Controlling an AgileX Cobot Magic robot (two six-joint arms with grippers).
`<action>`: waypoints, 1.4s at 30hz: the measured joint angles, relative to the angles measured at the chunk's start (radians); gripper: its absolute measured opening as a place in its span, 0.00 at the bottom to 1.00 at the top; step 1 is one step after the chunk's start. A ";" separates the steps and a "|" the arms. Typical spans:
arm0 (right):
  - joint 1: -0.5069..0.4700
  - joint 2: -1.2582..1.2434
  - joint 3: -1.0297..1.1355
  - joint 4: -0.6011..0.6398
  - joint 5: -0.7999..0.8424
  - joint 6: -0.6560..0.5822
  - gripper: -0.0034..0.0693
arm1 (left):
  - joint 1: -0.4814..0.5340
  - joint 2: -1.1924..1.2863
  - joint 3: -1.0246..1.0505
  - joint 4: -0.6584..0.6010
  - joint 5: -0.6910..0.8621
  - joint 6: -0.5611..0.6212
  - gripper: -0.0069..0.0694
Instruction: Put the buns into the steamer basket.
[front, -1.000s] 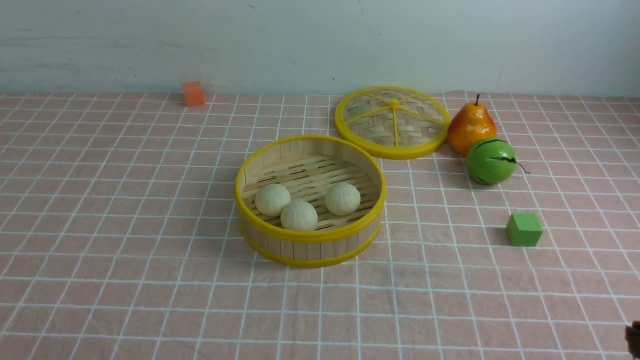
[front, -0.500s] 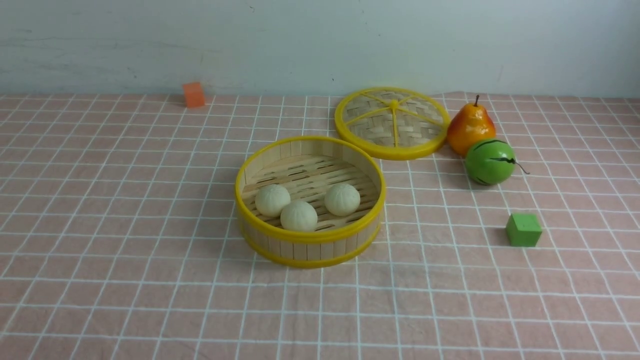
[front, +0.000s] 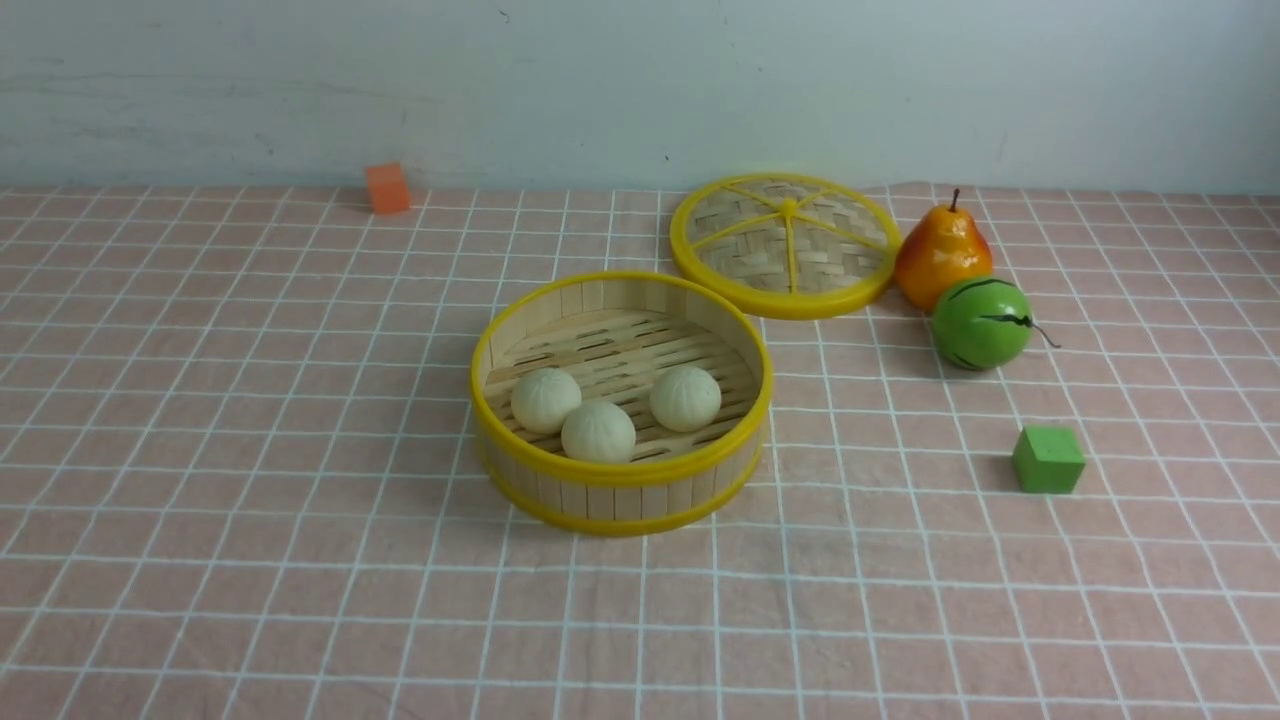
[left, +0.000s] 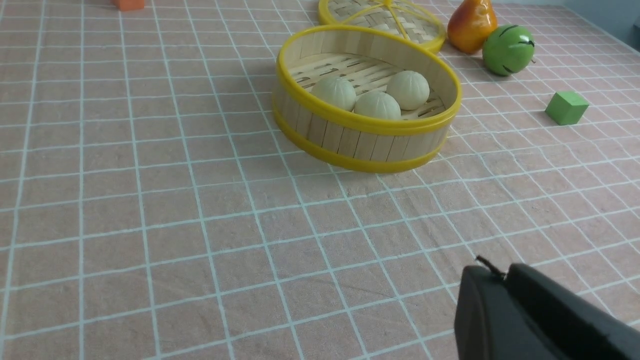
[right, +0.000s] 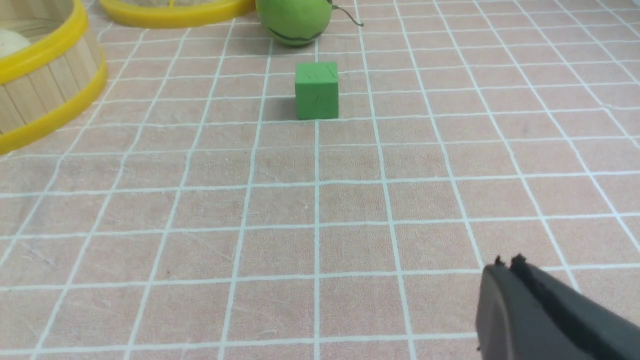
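Left gripper (left: 500, 272), right gripper (right: 510, 262): both shut, nothing held. Arms outside front view.

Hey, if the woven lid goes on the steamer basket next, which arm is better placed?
Probably the right: the lid lies beyond the basket and to its right. Both arms are out of the front view, so reach is uncertain.

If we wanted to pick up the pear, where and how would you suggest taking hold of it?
I'd grip the pear around its narrower upper body, from above: it stands upright, while the lid and green ball crowd its lower part.
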 joint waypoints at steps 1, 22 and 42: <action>0.000 0.000 0.000 0.000 0.000 0.000 0.02 | 0.000 0.000 0.000 0.000 0.000 0.000 0.15; 0.000 0.000 -0.001 0.000 0.002 -0.003 0.04 | 0.000 0.000 0.000 0.000 0.001 0.000 0.17; 0.000 0.000 -0.001 0.000 0.003 -0.003 0.06 | 0.081 -0.026 0.252 0.061 -0.564 0.000 0.07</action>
